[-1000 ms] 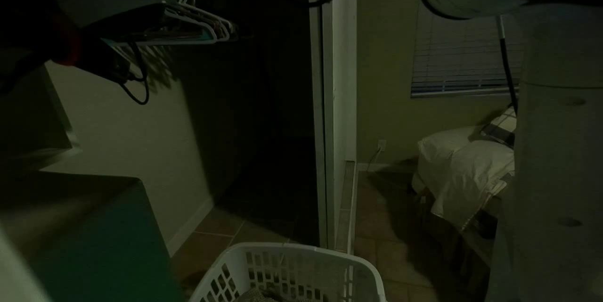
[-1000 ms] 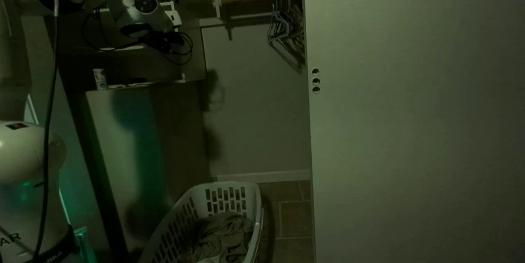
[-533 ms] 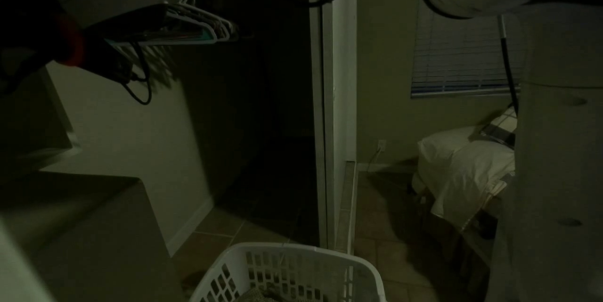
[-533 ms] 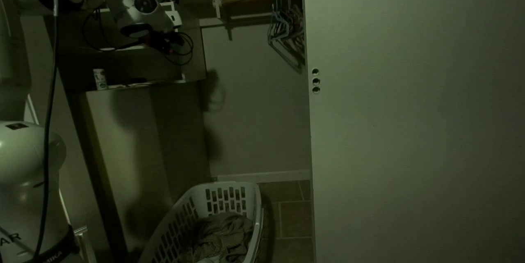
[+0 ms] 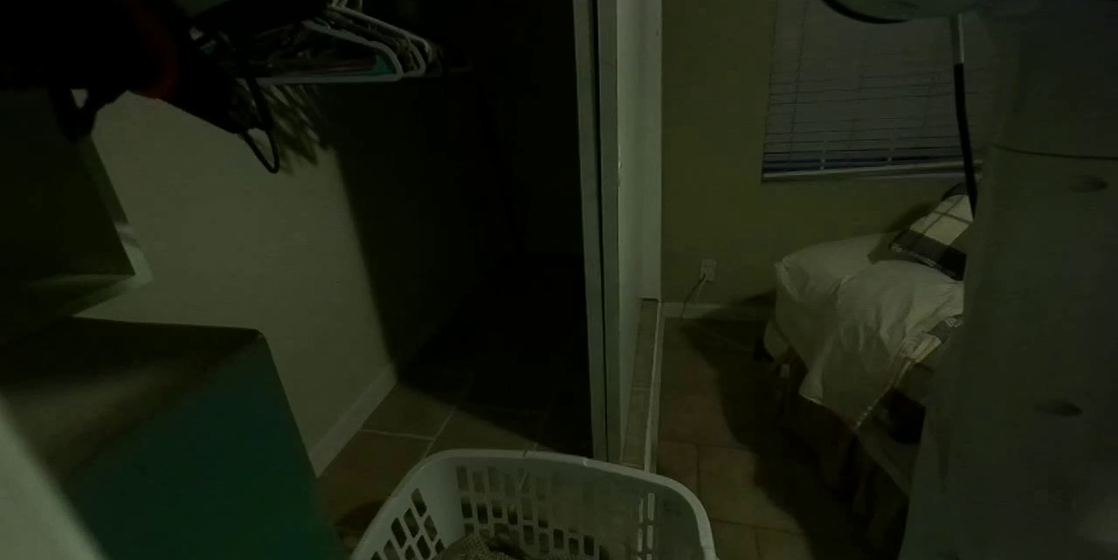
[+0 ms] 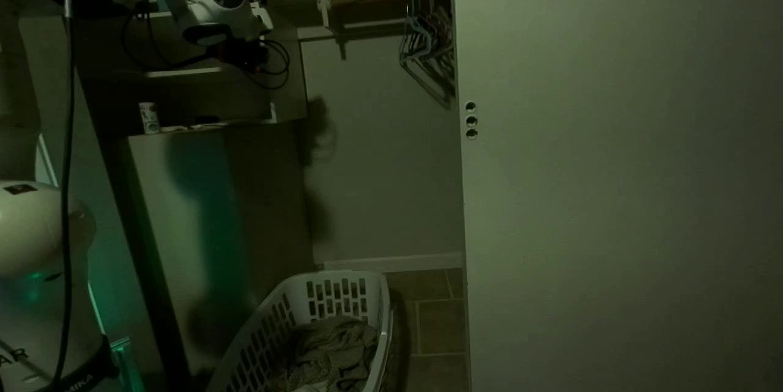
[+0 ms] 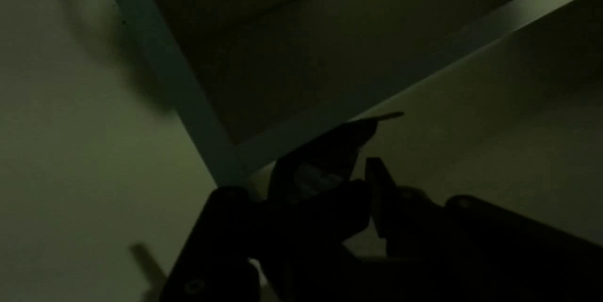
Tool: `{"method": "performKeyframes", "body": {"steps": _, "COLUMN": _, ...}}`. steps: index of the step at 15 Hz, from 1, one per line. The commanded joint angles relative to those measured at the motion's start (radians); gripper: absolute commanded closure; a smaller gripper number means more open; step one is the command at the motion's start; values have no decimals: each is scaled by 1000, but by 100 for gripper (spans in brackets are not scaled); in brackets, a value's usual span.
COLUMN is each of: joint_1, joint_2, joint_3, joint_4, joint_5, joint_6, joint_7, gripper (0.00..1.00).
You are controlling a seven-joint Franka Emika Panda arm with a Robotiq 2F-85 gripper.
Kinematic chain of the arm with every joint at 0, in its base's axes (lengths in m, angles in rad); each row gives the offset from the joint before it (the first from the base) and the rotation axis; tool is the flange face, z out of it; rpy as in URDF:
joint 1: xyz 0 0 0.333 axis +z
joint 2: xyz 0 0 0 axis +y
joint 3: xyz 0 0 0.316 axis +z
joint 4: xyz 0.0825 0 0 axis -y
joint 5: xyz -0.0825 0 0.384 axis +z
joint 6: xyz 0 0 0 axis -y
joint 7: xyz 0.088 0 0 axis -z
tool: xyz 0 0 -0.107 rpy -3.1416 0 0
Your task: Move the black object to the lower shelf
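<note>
Because the light is dim, many details are lost in shadow. In an exterior view, the white arm is stretched in from the upper left, and the dark gripper at its end is held near the shelves, with looped cables beside it. In the wrist view, the black object is seen at the fingertips, just beside a shelf edge; a paler grey patch is shown on it. Gripper and object are merged into one dark outline, so it cannot be told whether the object is gripped. In an exterior view, a printed can is stood upright on the lower shelf, near a low dark patch too dim to be named. Hangers are hung from a rod to the right. Lower down, in both exterior views, a white basket is shown; rumpled cloth is heaped inside it. In an exterior view, a bed with a plaid pillow is seen below window blinds.
</note>
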Motion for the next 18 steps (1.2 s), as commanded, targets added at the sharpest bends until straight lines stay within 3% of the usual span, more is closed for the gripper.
{"method": "performKeyframes", "body": {"steps": 1, "joint_1": -22, "joint_2": -48, "joint_3": -11, "joint_4": -7, "joint_5": 41, "joint_6": -131, "joint_7": -60, "gripper": 93}}
{"method": "performKeyframes", "body": {"steps": 6, "joint_1": -31, "joint_2": -87, "joint_3": -29, "joint_4": -34, "joint_5": 28, "joint_6": -223, "joint_7": -70, "gripper": 93}}
{"method": "performKeyframes", "body": {"steps": 7, "joint_1": -29, "joint_2": -87, "joint_3": -29, "joint_4": -35, "joint_5": 13, "joint_6": -217, "joint_7": -62, "gripper": 89}}
{"method": "performKeyframes", "body": {"steps": 8, "joint_1": -23, "joint_2": -84, "joint_3": -26, "joint_4": -31, "joint_5": 1, "joint_6": -189, "joint_7": -48, "gripper": 68}}
{"method": "performKeyframes", "body": {"steps": 12, "joint_1": -2, "joint_2": -76, "joint_3": -6, "joint_4": -22, "joint_5": -91, "joint_6": -93, "joint_7": 4, "gripper": 41}}
{"method": "performKeyframes", "body": {"steps": 15, "joint_1": 13, "joint_2": -77, "joint_3": 15, "joint_4": -38, "joint_5": -269, "joint_6": 7, "joint_7": 121, "gripper": 20}}
{"method": "performKeyframes", "body": {"steps": 18, "joint_1": 18, "joint_2": -82, "joint_3": 23, "joint_4": -61, "joint_5": -461, "joint_6": 35, "joint_7": 295, "gripper": 2}}
